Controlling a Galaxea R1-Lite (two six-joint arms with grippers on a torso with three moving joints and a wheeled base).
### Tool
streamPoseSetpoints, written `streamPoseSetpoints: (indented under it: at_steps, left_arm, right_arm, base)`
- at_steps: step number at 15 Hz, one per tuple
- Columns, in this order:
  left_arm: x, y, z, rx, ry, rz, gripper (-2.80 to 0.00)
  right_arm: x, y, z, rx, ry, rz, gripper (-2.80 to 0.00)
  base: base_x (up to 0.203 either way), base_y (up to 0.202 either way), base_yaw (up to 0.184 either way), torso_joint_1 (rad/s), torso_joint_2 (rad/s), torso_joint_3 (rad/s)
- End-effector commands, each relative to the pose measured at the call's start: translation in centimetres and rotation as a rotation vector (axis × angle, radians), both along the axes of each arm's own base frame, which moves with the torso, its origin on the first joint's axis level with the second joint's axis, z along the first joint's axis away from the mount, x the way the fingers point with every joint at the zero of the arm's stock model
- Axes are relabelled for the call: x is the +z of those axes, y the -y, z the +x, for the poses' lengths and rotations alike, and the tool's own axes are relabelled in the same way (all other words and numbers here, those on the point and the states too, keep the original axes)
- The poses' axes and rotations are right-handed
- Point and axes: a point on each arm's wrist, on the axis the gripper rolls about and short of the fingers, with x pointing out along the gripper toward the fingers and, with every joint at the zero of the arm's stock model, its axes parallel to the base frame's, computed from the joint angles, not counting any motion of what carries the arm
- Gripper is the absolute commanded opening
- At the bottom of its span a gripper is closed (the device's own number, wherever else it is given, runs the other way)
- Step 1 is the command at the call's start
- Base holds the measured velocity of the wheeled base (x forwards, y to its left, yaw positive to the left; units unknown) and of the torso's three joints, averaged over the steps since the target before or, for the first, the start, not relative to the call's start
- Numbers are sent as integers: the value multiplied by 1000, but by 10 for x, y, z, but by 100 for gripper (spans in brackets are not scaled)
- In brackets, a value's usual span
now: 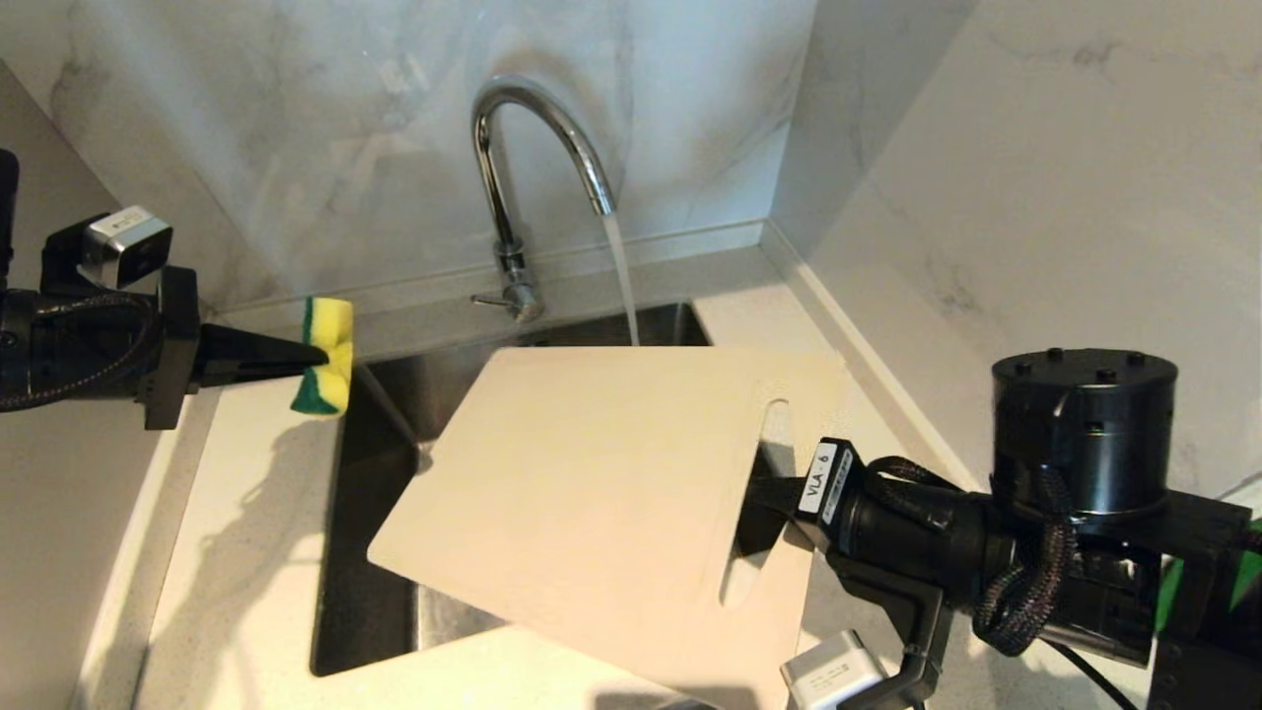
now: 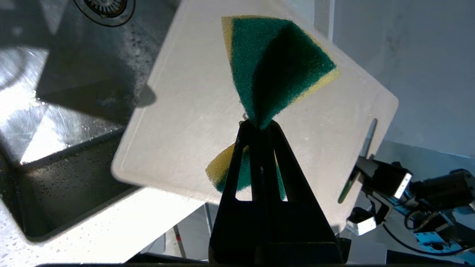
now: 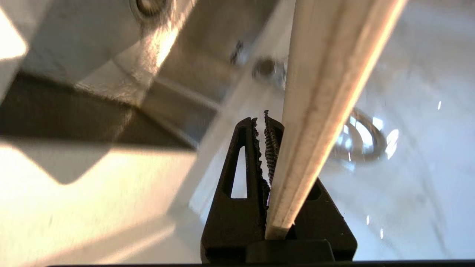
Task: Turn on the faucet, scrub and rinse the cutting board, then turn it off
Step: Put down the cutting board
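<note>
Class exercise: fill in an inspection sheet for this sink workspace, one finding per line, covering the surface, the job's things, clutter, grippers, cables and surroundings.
Surface: pale speckled countertop around a steel sink.
Job's things: faucet running, its stream falling behind the far edge of the cutting board, which is held tilted over the sink.
Clutter: nothing seen.
Grippers: left gripper shut on the green-and-yellow sponge, off to the board's left, apart from it; right gripper shut on the board's handle-slot edge.
Cables: braided cable looped on the right arm.
Surroundings: marble-patterned wall behind and to the right.
</note>
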Motion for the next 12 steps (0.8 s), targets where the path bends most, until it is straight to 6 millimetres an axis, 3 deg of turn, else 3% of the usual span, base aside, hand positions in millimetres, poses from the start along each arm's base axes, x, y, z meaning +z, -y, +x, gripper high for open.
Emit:
streamPoseSetpoints:
  at_steps: [1, 8, 12]
  left_arm:
    - [1, 0, 0, -3, 0, -4, -280]
    - [2, 4, -1, -16, 0, -5, -280]
    - [1, 4, 0, -12, -2, -3, -280]
  right_arm:
    - [11, 8, -14, -19, 51, 21, -280]
    - [21, 34, -53, -185, 91, 100, -280]
    - [17, 40, -63, -222, 75, 132, -280]
  base:
    - [0, 0, 0, 0, 0, 0]
    - [0, 0, 0, 0, 0, 0]
    - [0, 0, 0, 0, 0, 0]
